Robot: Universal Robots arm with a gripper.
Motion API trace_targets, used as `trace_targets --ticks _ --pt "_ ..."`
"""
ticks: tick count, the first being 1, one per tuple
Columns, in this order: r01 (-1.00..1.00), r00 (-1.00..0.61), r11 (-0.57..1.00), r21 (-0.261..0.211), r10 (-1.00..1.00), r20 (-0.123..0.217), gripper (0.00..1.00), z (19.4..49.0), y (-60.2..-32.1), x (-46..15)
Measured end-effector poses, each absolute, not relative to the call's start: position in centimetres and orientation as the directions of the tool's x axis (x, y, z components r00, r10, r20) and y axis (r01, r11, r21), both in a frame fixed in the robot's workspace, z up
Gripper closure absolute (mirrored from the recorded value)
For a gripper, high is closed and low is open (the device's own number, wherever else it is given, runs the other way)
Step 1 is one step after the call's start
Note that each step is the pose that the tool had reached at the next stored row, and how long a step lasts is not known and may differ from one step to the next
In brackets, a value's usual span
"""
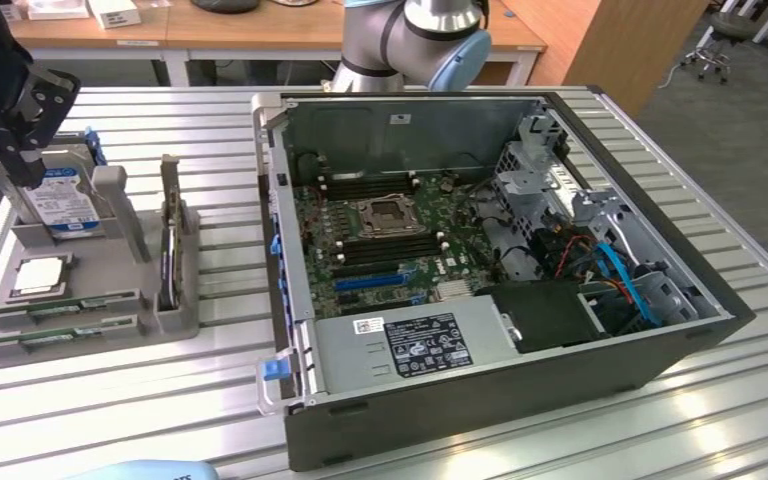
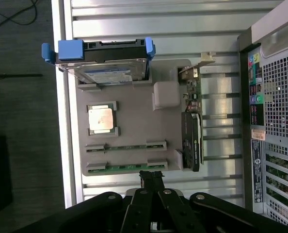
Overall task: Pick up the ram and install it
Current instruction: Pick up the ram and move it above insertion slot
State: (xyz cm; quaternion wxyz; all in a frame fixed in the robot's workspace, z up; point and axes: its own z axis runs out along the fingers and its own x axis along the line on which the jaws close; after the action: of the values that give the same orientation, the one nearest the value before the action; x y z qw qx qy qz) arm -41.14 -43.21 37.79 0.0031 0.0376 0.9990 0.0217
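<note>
the arm (image 1: 411, 30) is built of silver-grey tubular segments with a pale blue cap on its rounded joint. the hand (image 2: 151, 174) is matte black, with slim bar linkages joined by round silver pins, and its dark housing carries a few white letters in the exterior view.
</note>
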Motion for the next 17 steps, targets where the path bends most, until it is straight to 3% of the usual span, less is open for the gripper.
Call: trace_targets --ticks 17 --pt "0.048 -0.999 0.998 0.044 0.048 -0.005 0.9 37.75 -43.21 -41.14"
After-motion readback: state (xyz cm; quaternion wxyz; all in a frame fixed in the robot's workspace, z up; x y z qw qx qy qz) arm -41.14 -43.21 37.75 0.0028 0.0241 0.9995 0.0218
